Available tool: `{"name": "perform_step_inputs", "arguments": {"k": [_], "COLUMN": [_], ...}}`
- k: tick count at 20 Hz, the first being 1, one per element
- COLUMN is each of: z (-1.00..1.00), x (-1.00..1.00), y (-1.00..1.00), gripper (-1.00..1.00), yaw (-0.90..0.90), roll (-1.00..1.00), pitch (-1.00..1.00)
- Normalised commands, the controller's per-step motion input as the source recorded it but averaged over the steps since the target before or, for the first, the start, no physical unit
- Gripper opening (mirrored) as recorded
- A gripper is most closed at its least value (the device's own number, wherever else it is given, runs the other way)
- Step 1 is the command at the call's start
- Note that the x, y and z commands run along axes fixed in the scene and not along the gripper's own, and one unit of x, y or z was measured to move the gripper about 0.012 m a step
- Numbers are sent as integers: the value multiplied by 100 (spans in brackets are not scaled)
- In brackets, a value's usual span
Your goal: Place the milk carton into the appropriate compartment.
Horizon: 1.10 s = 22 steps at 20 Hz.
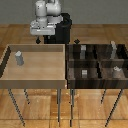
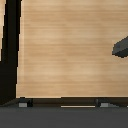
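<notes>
The milk carton (image 1: 19,57) is a small upright grey box with a paler top. It stands in the light wooden bin (image 1: 35,76), near that bin's side at the exterior view's left. In the wrist view a grey shape at the picture's edge (image 2: 121,46) looks like part of it. My gripper (image 1: 42,41) hangs above the far edge of the light bin, well apart from the carton. In the wrist view the gripper (image 2: 62,103) is open and empty, with both fingertips (image 2: 22,103) spread wide over the dark strip just beyond the bin's wooden floor.
A dark bin (image 1: 97,64) split into four compartments stands at the exterior view's right, touching the light bin. Its compartments hold small grey items: a cube (image 1: 83,50), a tall box (image 1: 114,48), another cube (image 1: 85,73) and a fourth piece (image 1: 116,70). Both bins stand on thin legs.
</notes>
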Motion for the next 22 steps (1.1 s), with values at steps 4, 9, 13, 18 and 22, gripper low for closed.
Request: {"name": "perform_step_inputs", "arguments": {"k": [4,9,13,18,22], "z": [0,0,0,0,0], "x": [0,10,75,80,0], "y": [-100,-100,0,-3,-100], "gripper": [100,100,100,100,100], "yaw": [0,0,0,0,0], "roll": [0,0,0,0,0], "pitch": [0,0,0,0,0]}}
